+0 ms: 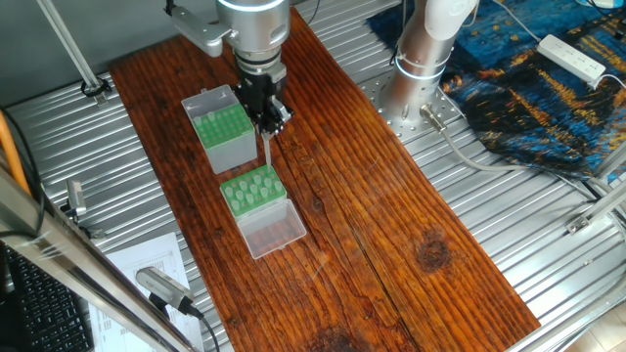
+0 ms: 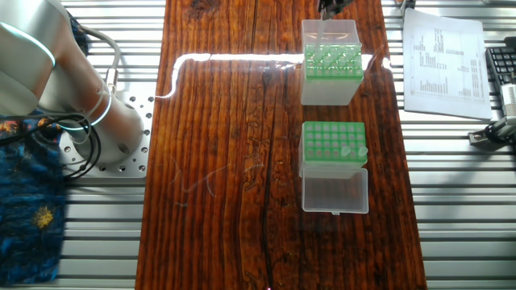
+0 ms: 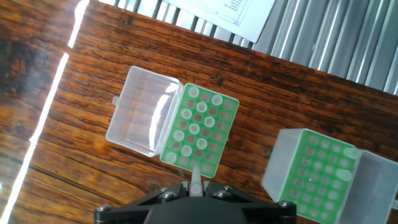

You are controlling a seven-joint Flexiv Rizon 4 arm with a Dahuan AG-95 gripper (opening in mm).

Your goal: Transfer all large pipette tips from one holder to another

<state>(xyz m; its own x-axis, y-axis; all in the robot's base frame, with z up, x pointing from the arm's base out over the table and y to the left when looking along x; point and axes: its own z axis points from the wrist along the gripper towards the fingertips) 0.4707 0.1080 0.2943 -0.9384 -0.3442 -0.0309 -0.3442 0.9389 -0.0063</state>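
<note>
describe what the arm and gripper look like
The arm is a silver-grey metal cylinder with white upper segments and a thin glowing ring near its base. The gripper is black and blocky, with dark jaws. A grey cable trails from the base.

The worktop (image 1: 372, 215) is showing reddish-brown wood with dark grain streaks and a dark knot near one edge. The low rack (image 3: 199, 134) is showing a bright green top dotted with holes, its hinged lid (image 3: 140, 112) clear and colourless. The taller box (image 3: 314, 174) is showing translucent grey sides under a green plate. The pipette tip (image 3: 195, 183) is looking pale whitish-green between black fingers. A blue and yellow patterned cloth (image 1: 548, 88) is lying off the worktop's far corner.
</note>
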